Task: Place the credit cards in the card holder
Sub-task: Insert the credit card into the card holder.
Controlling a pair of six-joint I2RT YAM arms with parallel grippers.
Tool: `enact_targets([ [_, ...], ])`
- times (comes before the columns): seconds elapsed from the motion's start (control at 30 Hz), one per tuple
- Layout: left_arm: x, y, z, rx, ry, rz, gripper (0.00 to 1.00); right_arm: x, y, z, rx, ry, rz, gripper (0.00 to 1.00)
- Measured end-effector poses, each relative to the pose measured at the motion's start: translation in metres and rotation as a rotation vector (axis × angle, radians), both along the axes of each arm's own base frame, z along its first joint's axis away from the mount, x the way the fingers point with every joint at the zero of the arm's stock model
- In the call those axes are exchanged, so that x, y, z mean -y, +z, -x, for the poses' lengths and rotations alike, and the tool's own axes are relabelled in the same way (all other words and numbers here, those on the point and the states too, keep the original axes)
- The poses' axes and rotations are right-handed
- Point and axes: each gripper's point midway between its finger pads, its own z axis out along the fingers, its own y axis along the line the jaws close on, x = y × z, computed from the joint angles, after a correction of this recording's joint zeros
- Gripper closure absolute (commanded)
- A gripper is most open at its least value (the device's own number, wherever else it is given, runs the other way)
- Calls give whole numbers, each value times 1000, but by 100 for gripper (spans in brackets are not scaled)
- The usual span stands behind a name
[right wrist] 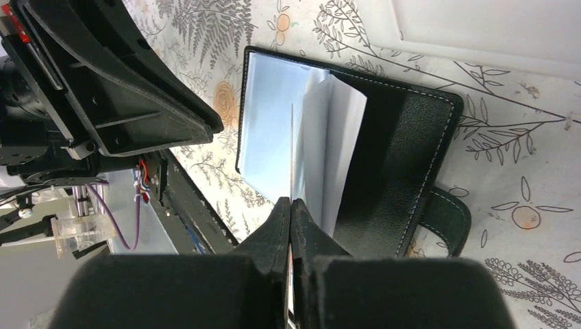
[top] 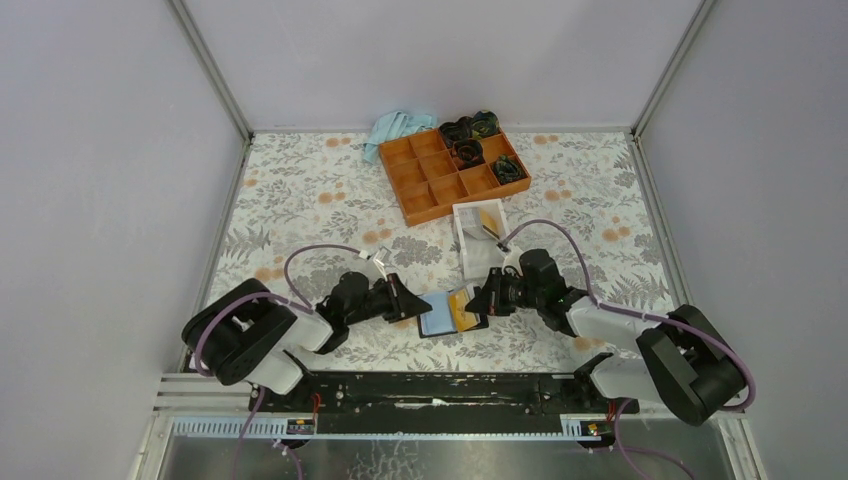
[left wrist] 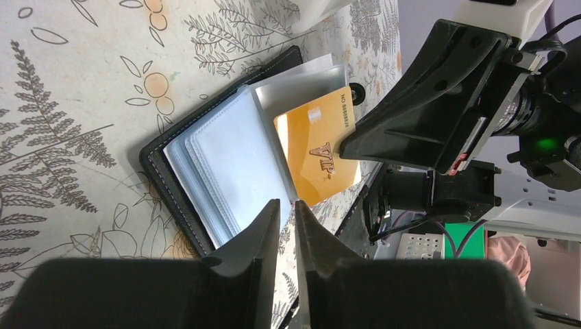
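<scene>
A "VIP" credit card point(left wrist: 318, 154) was pinched by the right claw point(right wrist: 290, 203) at the opened card holder point(left wrist: 156, 175); the left claw's point(left wrist: 288, 205) grip could not be told.

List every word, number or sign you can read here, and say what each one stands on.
"VIP": on the face of the yellow-orange plastic card at the open black folding wallet.
"NO" plus a row of digits, seemingly all 8s, count unclear: along that card's edge.
Second orange card in the white open box: too small to read.
Nothing else carries legible text.
</scene>
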Motion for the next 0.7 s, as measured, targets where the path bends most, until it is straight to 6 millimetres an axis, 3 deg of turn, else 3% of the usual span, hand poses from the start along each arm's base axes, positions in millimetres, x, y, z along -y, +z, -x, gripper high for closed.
enact_targets([
  [0.7,-3,-8,2,-6,17,-3,84,-6,-10,-13,-6,-38,-13,100],
])
